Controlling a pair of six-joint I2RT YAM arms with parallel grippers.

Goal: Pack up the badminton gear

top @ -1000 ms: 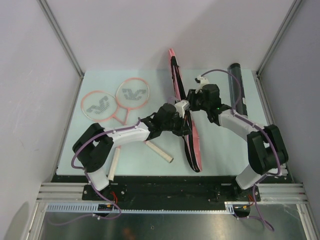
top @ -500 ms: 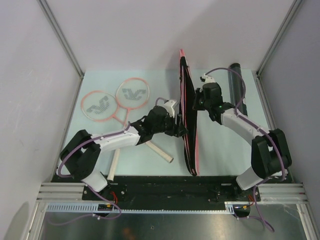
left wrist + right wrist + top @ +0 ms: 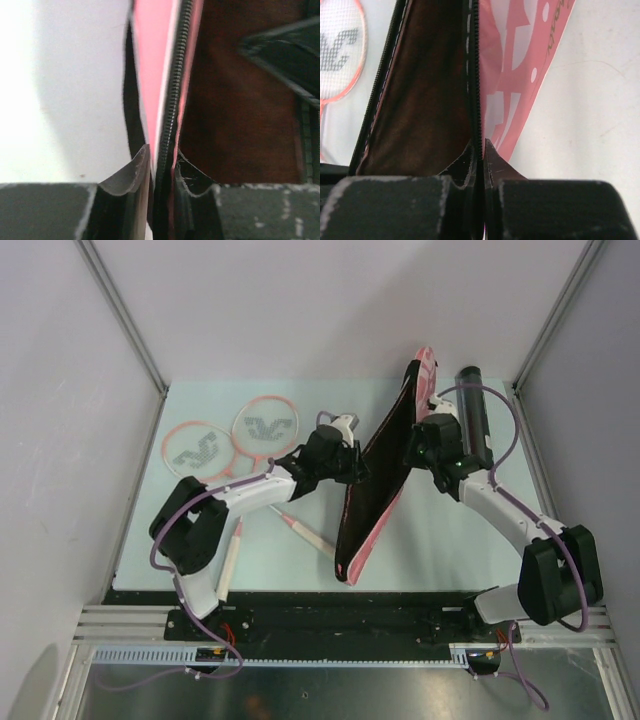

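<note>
The pink racket bag (image 3: 375, 485) stands on edge mid-table, its mouth pulled open so the dark inside shows. My left gripper (image 3: 355, 468) is slightly open around the bag's left zipper edge (image 3: 167, 100). My right gripper (image 3: 412, 452) is shut on the bag's right zipper edge (image 3: 476, 90), with the pink printed outside (image 3: 515, 75) beside it. Two pink-framed rackets (image 3: 232, 440) lie at the back left, their white handles (image 3: 229, 560) pointing to the near edge. The black tube (image 3: 474, 415) lies at the back right. No shuttlecocks are in view.
Grey walls close in the table on the left, back and right. The left arm reaches over the racket shafts (image 3: 262, 480). The right arm runs along the table's right side next to the tube.
Both grippers have moved apart, the left one also toward the back, the bag's top swinging right. The bag has gone from a thin closed edge to a wide open mouth.
</note>
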